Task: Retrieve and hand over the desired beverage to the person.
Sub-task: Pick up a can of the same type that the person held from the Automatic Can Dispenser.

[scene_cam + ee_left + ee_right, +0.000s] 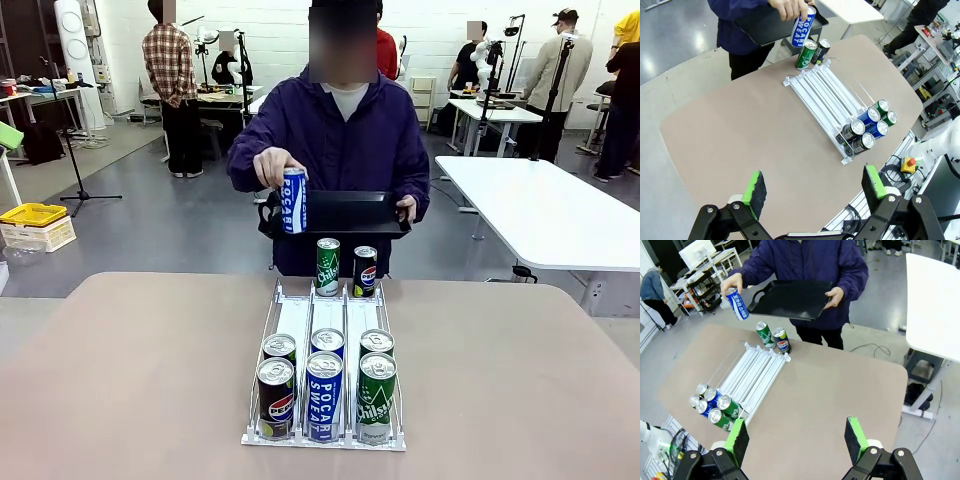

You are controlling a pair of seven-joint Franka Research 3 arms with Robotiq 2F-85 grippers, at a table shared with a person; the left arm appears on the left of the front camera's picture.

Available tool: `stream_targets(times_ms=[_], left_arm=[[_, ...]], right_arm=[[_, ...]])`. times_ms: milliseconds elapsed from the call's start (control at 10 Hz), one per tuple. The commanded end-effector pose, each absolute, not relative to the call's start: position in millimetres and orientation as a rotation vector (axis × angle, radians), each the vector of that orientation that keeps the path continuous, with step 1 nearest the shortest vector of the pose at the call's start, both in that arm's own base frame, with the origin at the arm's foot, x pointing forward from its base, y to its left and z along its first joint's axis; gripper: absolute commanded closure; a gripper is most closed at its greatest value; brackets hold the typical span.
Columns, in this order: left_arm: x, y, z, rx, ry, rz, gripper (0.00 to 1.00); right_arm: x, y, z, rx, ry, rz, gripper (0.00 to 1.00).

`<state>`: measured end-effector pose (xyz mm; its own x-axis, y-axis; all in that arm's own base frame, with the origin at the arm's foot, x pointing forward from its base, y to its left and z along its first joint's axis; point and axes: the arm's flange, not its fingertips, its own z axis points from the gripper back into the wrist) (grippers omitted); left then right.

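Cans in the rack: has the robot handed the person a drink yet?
Done: nothing visibly; the left end effector and right end effector hang open and empty above the table. In hand: the person holds a blue can over the far end of the rack, with a black tray in the other hand. Left: picking a can from the rack and handing it over.

Cans (324, 395) in rack (296, 318) block table (130, 380) centre; flanks free.
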<state>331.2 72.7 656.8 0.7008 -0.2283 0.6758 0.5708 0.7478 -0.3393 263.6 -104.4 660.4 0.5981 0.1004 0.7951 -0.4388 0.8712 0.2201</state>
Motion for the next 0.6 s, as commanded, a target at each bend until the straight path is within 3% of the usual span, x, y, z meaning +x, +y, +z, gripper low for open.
stream_targets(times_ms=[0,500], left_arm=[[332.0,74.5,658.5,-0.575,-0.661,-0.489,0.00],[332.0,74.5,658.5,-0.575,-0.661,-0.489,0.00]], right_arm=[[264.3,-104.2,659.7,0.427,-0.879,0.329,0.00],[264.3,-104.2,659.7,0.427,-0.879,0.329,0.00]])
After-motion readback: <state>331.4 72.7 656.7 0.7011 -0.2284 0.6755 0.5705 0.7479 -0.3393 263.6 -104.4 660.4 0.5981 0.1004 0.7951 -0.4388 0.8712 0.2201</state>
